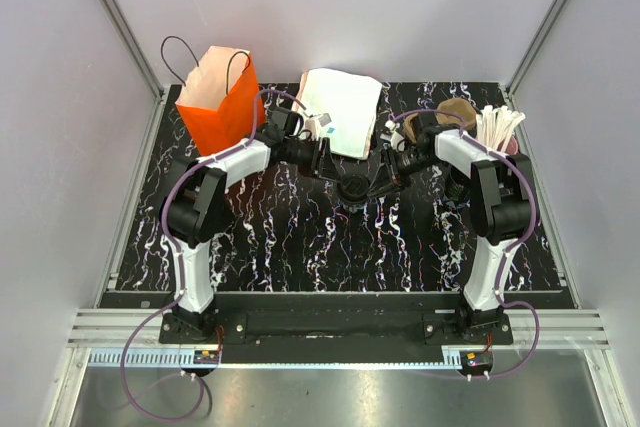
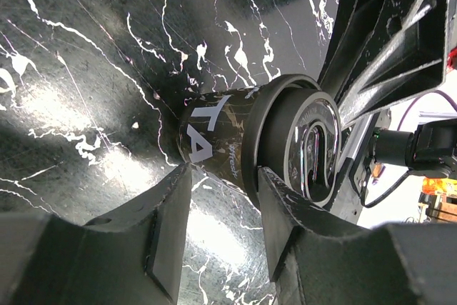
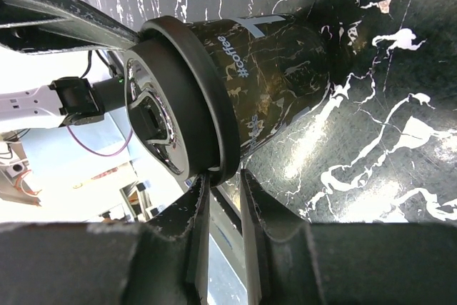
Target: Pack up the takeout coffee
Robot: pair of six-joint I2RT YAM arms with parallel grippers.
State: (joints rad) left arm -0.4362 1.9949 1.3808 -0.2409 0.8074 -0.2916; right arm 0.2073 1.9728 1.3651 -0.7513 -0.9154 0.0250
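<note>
Takeout coffee (image 1: pixel 352 187) sits mid-table, with open tabletop (image 1: pixel 300 247) toward you. Your right gripper (image 3: pixel 223 178) pinches its lid rim (image 3: pixel 227 144); the left gripper (image 2: pixel 225 176) straddles it, and I cannot tell its grip.

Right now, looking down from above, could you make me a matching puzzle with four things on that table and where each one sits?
Things:
1. orange paper carrier bag
2. white paper bag lying flat
3. pink cup of white sticks
4. black lidded takeout coffee cup

Places on the black marbled table:
A. in the middle
B. far left corner
C. far right side
D. far edge, centre

Pairs: 1-B, 2-D, 3-C, 4-A
</note>
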